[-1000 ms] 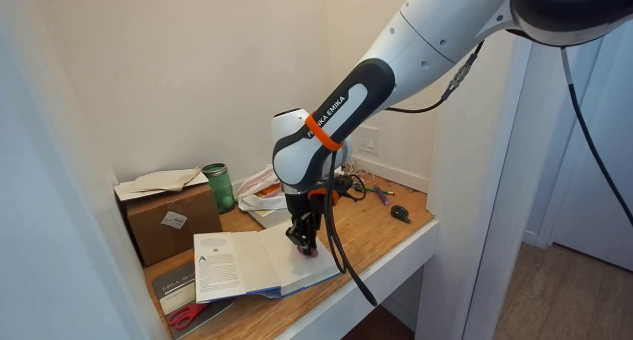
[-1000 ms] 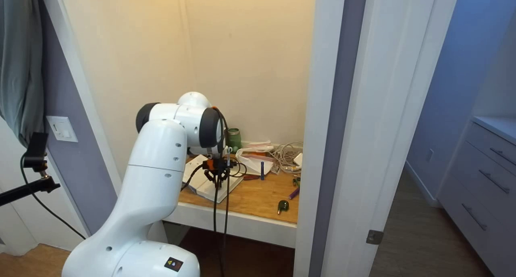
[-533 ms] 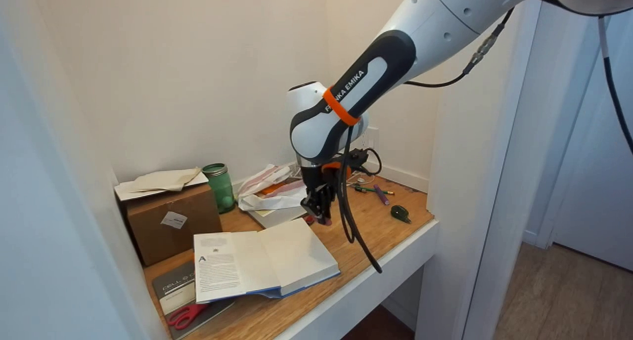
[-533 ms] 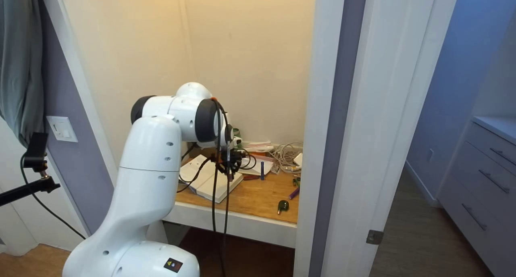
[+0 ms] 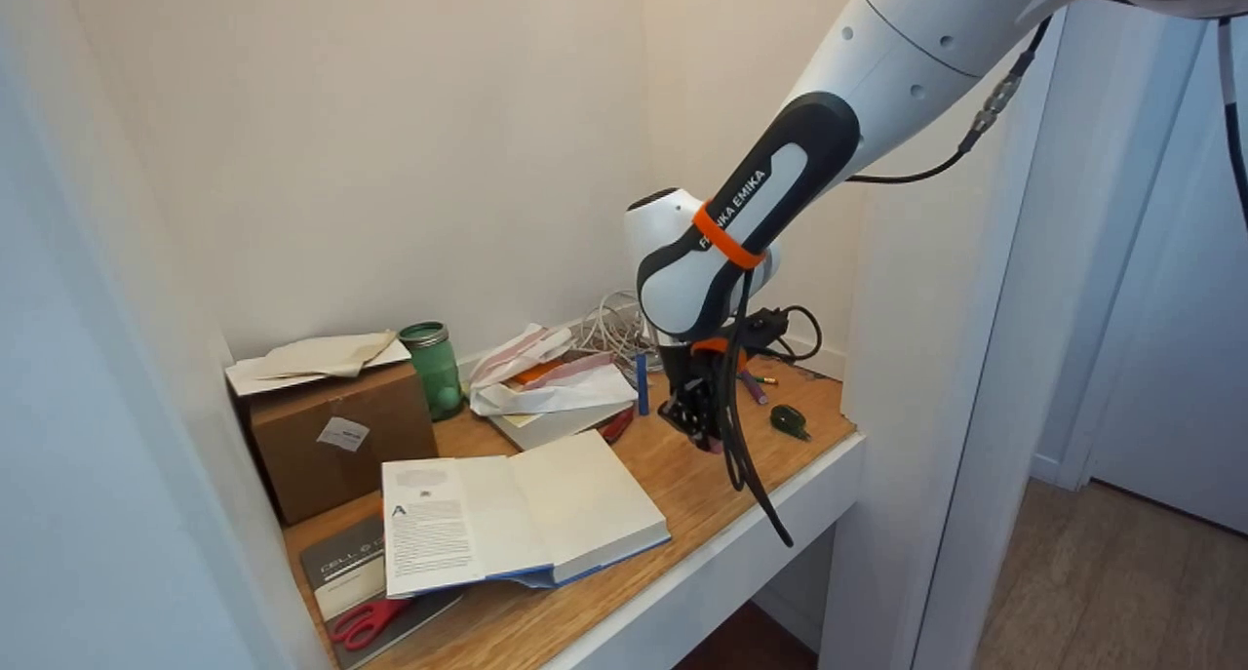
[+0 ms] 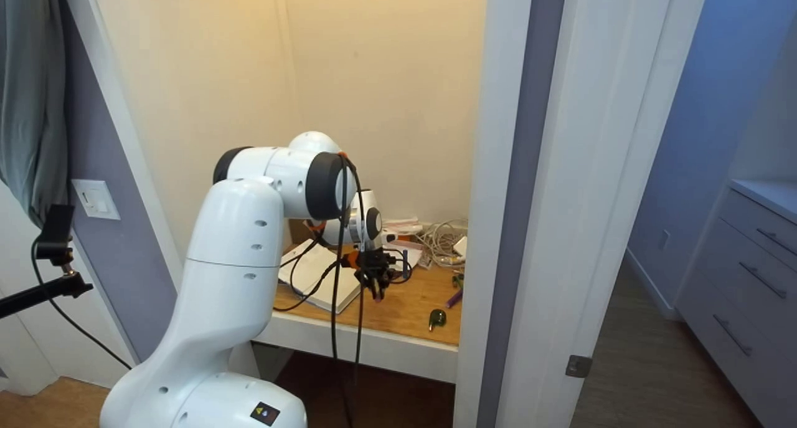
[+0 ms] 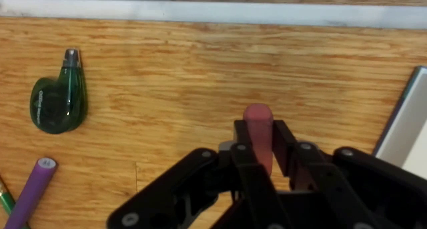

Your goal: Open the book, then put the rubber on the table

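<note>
The rubber (image 7: 260, 142) is up in the gripper (image 7: 262, 129), pinched tight between two black fingers (image 7: 283, 142). It is long and thin, pinky red, with a round end. In the wrist view its long way runs up and down, nearly straight along the fingers, and the round end pokes past their tips toward the white edge of the table (image 7: 166, 105). In both exterior views only a bit of pink shows under the gripper — the rest is hidden. It is over the wood, between the book (image 5: 590, 494) and the green tape (image 7: 58, 102).

The book lies open with its pages up. They are smooth and creamy white, and one has small print with a big A. Blue cover peeks out along the bottom.

The table is tan wood with streaky brown lines. The tape is shiny, see-through dark green plastic — fat and round at one end, skinny at the other. Near it, a round purple pen (image 7: 31, 192) crosses a green pencil (image 7: 7, 201). Farther back are a brown cardboard box (image 5: 331, 465) and a green jar (image 5: 432, 373) with a metal lid.
</note>
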`<state>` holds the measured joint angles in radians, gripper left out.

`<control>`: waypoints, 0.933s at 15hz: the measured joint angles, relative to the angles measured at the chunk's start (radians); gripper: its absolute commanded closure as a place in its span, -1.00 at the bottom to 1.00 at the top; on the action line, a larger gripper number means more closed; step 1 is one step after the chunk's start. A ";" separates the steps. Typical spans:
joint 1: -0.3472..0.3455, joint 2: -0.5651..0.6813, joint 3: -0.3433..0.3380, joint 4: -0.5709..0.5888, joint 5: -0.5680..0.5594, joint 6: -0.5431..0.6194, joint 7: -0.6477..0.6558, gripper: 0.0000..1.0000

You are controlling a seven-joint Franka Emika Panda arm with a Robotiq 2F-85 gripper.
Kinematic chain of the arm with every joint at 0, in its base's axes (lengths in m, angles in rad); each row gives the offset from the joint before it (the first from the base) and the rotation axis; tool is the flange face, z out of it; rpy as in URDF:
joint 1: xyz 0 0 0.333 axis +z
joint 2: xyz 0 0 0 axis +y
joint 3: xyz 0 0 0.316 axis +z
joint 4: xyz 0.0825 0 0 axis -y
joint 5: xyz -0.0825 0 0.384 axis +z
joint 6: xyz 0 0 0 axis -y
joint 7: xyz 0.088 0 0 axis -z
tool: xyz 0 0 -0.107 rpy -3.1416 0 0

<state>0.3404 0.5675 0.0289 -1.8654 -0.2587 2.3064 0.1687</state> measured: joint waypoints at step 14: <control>0.000 -0.008 0.005 -0.070 0.002 0.111 0.077 -0.92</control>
<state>0.3401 0.5599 0.0343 -1.9354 -0.2569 2.4174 0.2459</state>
